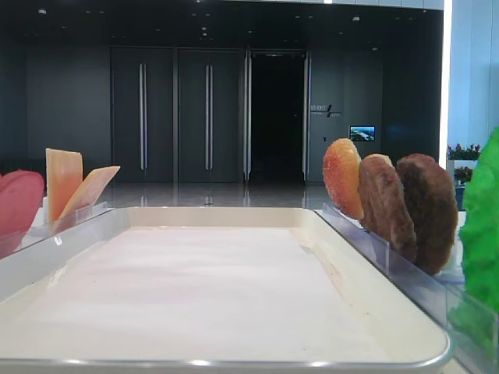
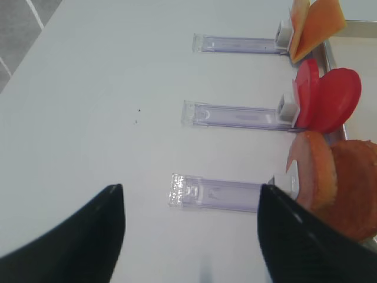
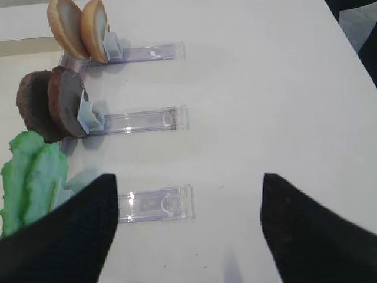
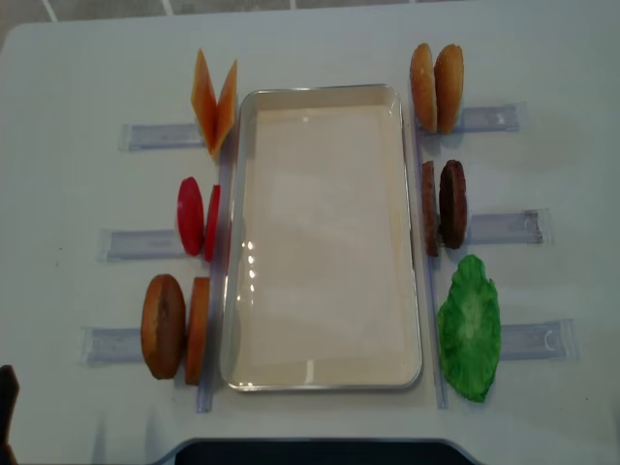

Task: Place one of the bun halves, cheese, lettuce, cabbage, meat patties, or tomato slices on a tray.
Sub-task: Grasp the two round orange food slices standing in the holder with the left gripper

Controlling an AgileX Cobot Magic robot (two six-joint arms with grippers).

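1. While nothing is yet lying on the tray (image 1: 234,312), the low front view is showing its white lining bare, with cheese (image 1: 64,183) and a tomato slice (image 1: 19,201) standing in the holder at 9 o'clock and an orange grainy bun (image 1: 343,178), two meat patties (image 1: 405,206) and lettuce (image 1: 482,234) lining the 3 o'clock side. Neither hand is appearing here.

2. Looking down from the right wrist, the right hand (image 3: 188,227) is hanging over bare worktop (image 3: 265,88) with its fingers (image 3: 312,236) spread wide and gripping nothing. The bun halves (image 3: 79,26) are sitting at 11 o'clock, the patties at 9 o'clock, the lettuce at 8 o'clock.

3. Looking down from the left wrist, the left hand (image 2: 191,236) is likewise standing open and empty. Cheese is sitting at 1 o'clock, tomato slices (image 2: 327,97) at 3 o'clock, the grainy bun at 4 o'clock.

4. Overhead, the tray is lying centred between the two rows of clear holders (image 4: 155,136).

5. My reading: this is the opening step, choosing and reaching. Next, one hand needs lowering over an upright piece, jaws straddling its faces, closing, then carrying it inward onto the lining.
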